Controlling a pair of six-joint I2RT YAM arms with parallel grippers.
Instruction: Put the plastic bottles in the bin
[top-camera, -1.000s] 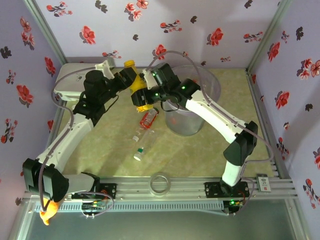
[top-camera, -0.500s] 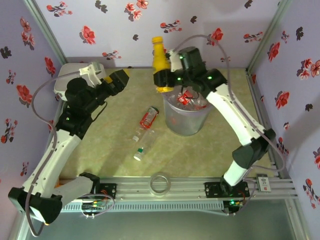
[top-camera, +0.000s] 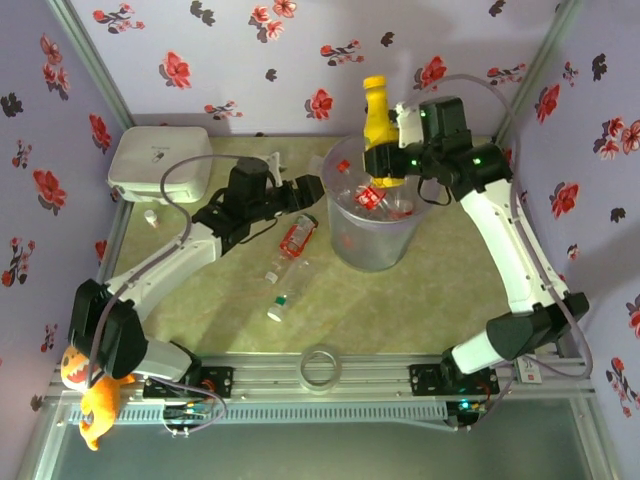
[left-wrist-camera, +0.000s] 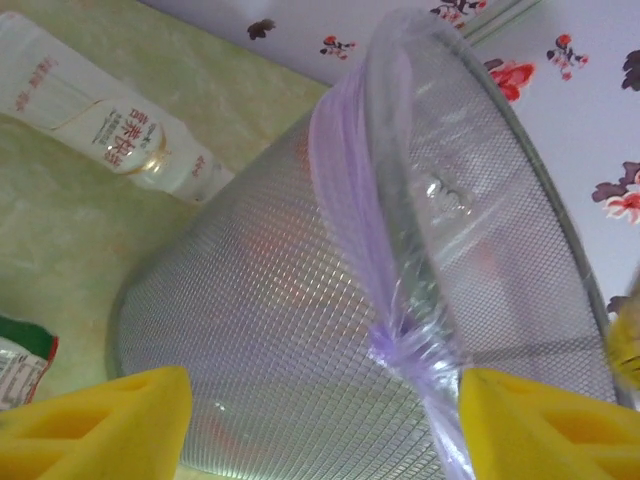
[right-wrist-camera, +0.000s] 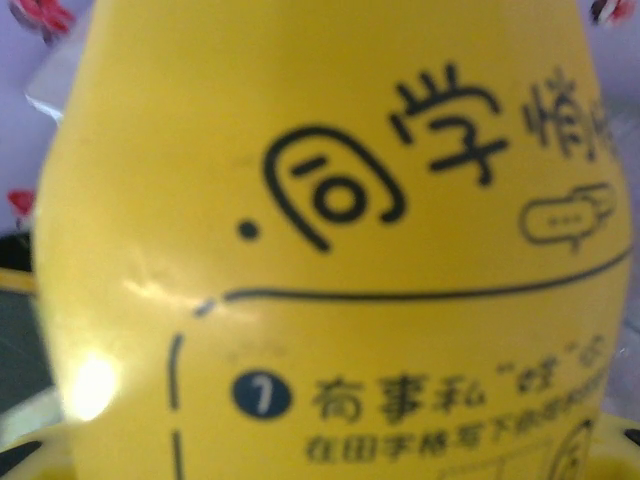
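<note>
Here, the left jaws stand open and empty just beside the left wall of the bin (top-camera: 375, 250). Near them, two plastic bottles lie on the surface (top-camera: 420, 300): a red-labelled one (top-camera: 297, 236) and a clear one (top-camera: 272, 272). Further right, the right jaws grip the yellow bottle (top-camera: 378, 118) upright above the bin's far rim, and more red-labelled bottles (top-camera: 372, 197) lie inside it.

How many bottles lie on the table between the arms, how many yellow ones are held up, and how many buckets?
Bottles lying between the arms: 2
Yellow bottle held up: 1
Bucket: 1
Total: 4
</note>
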